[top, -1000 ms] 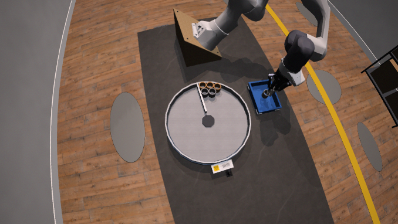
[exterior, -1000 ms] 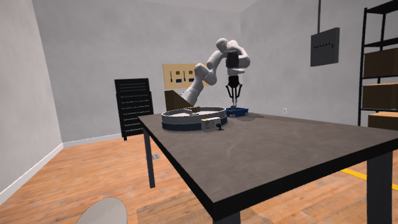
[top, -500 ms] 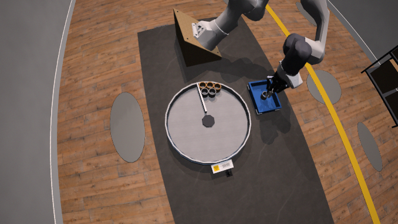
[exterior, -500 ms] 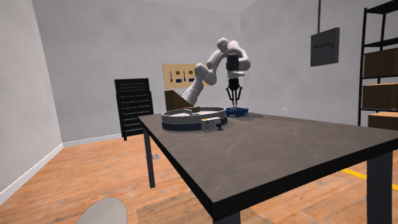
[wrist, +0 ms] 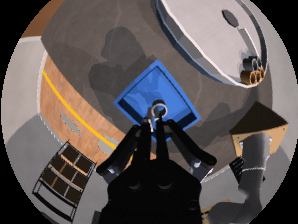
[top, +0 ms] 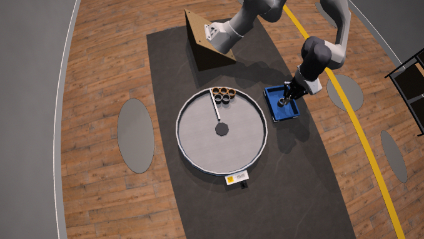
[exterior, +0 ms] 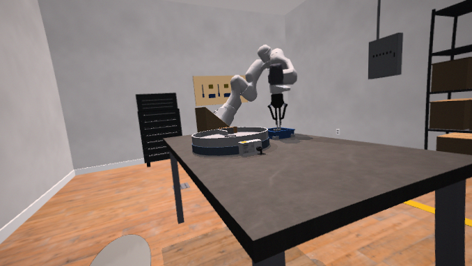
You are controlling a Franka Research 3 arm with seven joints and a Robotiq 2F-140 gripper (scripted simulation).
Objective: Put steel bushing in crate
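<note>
Glossy white rounded arm [top: 339, 37]; black wrist; black claw [top: 287, 97].

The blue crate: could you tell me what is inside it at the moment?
Over the blue crate, the gripper holds one steel bushing. Whether it touches the floor is hidden; nothing else shows inside.
</note>
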